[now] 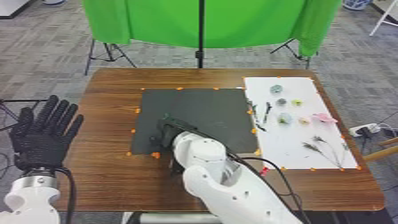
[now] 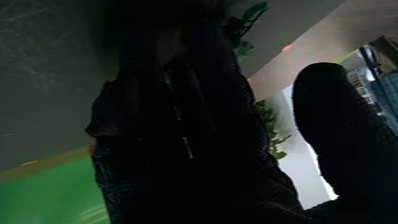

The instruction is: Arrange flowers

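While left robot hand (image 1: 43, 142) and right robot hand (image 1: 170, 132) gape, six blossoms (image 1: 324, 118) dot paper (image 1: 280, 142).

Green cloth (image 1: 155, 22) behind brown table (image 1: 108, 100); black stand (image 1: 200, 54); grey carpet (image 1: 53, 50).

The right hand (image 1: 170, 134) blends into the dark mat (image 1: 200, 107); its outline is indistinct. It partly hides a green sprig (image 2: 244, 50). The blooms (image 1: 285, 118) at right are too small to identify. The near edge cuts off 2 white arms (image 1: 233, 187).
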Tool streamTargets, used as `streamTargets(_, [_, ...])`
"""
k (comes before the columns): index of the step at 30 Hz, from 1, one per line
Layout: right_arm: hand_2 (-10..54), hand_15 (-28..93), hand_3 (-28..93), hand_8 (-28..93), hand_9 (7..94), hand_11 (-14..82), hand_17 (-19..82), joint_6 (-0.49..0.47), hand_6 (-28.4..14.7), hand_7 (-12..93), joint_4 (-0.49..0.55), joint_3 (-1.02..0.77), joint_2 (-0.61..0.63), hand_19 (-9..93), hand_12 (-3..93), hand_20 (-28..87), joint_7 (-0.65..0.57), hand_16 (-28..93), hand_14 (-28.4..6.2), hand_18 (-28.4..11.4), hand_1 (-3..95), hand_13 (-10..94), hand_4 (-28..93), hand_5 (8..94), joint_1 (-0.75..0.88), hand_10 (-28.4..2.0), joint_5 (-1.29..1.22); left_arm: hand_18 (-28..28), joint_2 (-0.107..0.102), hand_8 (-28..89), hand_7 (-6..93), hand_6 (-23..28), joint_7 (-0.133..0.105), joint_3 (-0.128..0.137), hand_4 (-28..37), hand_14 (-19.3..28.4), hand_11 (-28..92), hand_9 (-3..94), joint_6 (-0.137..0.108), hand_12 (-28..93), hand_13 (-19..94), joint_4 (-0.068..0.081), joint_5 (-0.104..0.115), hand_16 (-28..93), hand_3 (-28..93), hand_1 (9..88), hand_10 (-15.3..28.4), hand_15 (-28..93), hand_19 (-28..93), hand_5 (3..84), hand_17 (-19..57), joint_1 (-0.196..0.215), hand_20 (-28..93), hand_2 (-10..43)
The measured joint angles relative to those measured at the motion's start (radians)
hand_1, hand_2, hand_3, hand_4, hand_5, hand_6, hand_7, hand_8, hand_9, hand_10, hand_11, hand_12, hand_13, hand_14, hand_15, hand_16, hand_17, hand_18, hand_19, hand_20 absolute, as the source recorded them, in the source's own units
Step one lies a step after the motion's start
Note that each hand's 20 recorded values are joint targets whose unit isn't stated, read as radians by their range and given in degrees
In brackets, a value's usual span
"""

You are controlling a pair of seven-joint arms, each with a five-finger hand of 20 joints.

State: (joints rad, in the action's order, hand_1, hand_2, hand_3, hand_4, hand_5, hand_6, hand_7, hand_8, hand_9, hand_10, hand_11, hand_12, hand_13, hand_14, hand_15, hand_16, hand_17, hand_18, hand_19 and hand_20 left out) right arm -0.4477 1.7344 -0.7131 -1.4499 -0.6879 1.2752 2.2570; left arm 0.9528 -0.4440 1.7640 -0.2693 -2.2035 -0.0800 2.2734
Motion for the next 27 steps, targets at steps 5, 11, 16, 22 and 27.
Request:
streamTargets(5, [7.4,44,88,-8,47.3,5.1,30,0.000,-10.3,13,-0.004,-0.003,0.000,87,9.3,41,0.001,17,-22.0,-27.9,19.1,52,-21,79.7,-0.005,-19.4,-0.009,11.5,0.000,-9,6.0,6.9,0.000,-0.003,-28.3,8.6,13,36.1,0.000,9,32,0.001,0.001,-1,73,22.7,10.5,11,26,41.2,-2.6,-0.004,12,12.7])
streamTargets(11, [8.3,44,88,-6,44.6,4.8,31,0.013,-9.9,17,0.006,-0.011,0.004,87,9.4,40,-0.008,17,-22.2,-27.9,17.8,53,-21,78.6,-0.002,-23.7,-0.035,11.6,0.001,-9,6.2,7.0,-0.003,-0.002,-28.3,9.1,13,36.1,0.000,8,32,0.001,0.004,-1,73,22.7,10.7,11,26,41.3,-2.8,-0.003,12,12.6])
streamTargets(16, [8.9,42,85,-5,47.7,4.5,34,0.056,-9.8,24,0.085,-0.038,0.037,90,9.1,35,-0.033,16,-22.8,-28.3,16.9,58,-22,78.3,0.030,-28.2,-0.080,11.8,0.014,-9,6.3,7.1,-0.011,0.015,-28.3,9.7,13,36.1,0.002,8,31,0.001,0.004,-1,72,21.1,11.1,11,26,41.4,-3.3,0.010,12,13.6])
streamTargets(22, [9.7,42,80,-5,49.4,4.9,35,0.173,-9.9,26,0.252,-0.138,0.093,92,9.1,33,-0.095,16,-22.7,-28.4,18.8,59,-21,77.3,0.109,-28.2,-0.128,11.9,0.031,-9,6.0,7.2,-0.017,0.045,-28.3,10.5,12,35.7,0.017,8,30,0.001,0.004,-1,70,17.7,11.8,11,25,41.0,-3.7,0.037,12,15.8])
streamTargets(27, [8.8,44,78,-8,52.0,5.7,34,0.188,-10.8,17,0.363,-0.257,0.157,92,10.5,33,-0.088,17,-22.1,-28.4,21.5,59,-20,73.2,0.164,-26.2,-0.134,12.1,0.038,-9,5.6,7.4,-0.027,0.065,-28.3,10.9,12,35.5,0.039,8,30,-0.002,0.006,0,70,16.9,12.2,11,25,40.7,-4.0,0.065,12,15.8])
